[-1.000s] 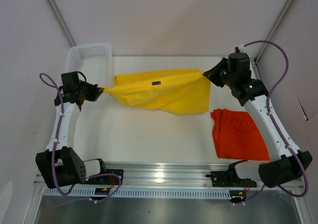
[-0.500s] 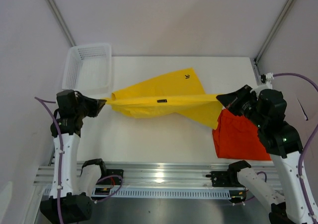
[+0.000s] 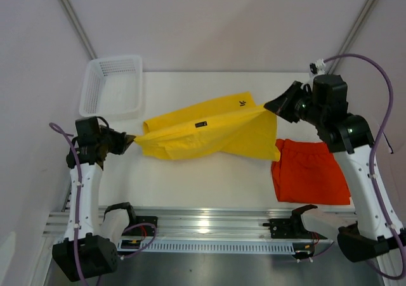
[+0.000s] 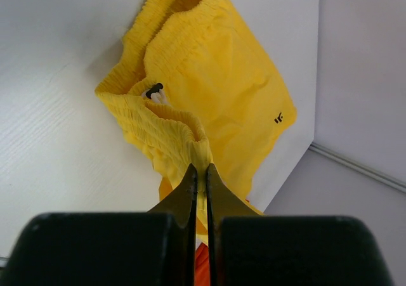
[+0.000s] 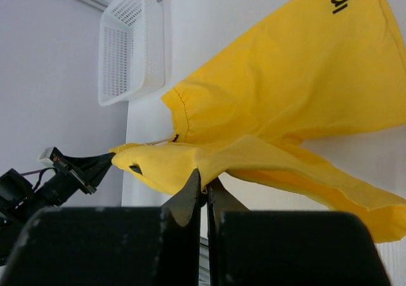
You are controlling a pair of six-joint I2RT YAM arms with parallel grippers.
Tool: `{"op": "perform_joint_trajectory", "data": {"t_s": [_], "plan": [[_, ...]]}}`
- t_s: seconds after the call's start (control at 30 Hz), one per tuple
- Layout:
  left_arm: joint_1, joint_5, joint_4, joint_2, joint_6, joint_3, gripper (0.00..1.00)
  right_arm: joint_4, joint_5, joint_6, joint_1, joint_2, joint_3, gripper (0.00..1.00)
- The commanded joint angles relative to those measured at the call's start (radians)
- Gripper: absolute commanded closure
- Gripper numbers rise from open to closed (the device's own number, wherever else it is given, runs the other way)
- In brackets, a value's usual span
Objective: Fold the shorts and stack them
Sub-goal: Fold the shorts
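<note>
Fold under way on the yellow shorts (image 3: 209,134), I'd say, and both claws are in on it. The left gripper (image 3: 130,140) is pinched tight on the gathered waistband end, jaws closed to a sliver with cloth bunched between them in the wrist view. The right gripper (image 3: 269,105) is clamped just as hard on the opposite edge, and the fabric hangs stretched between them, its lower part draping onto the table (image 3: 190,184). The orange shorts (image 3: 311,178) lie flat at the near right, untouched and not yet stacked. The next move looks like a lay-down: carry the held edge across together, keep the tension even, and set the cloth flat before letting go. Watch the edges, because the yellow corner sits right against the orange top corner and could drag it. The basket (image 3: 114,59) waits at the far left, just beyond the waistband. Best open room is the bare strip in front of the yellow cloth, toward the bases.
</note>
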Motion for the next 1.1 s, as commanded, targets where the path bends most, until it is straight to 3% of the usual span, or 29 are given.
{"op": "perform_joint_trajectory", "data": {"t_s": [0.0, 0.43, 0.8, 1.07], "plan": [[0.032, -0.045, 0.041, 0.048, 0.023, 0.019, 1.0, -0.024, -0.033, -0.108, -0.001, 0.102, 0.113, 1.0], [0.037, -0.064, 0.142, 0.287, 0.003, 0.185, 1.0, 0.118, -0.135, -0.109, -0.104, 0.354, 0.153, 1.0], [0.036, -0.036, 0.222, 0.545, -0.015, 0.352, 1.0, 0.107, -0.165, -0.119, -0.119, 0.665, 0.456, 1.0], [-0.003, -0.014, 0.328, 0.772, -0.049, 0.493, 1.0, 0.171, -0.152, -0.055, -0.145, 0.883, 0.541, 1.0]]}}
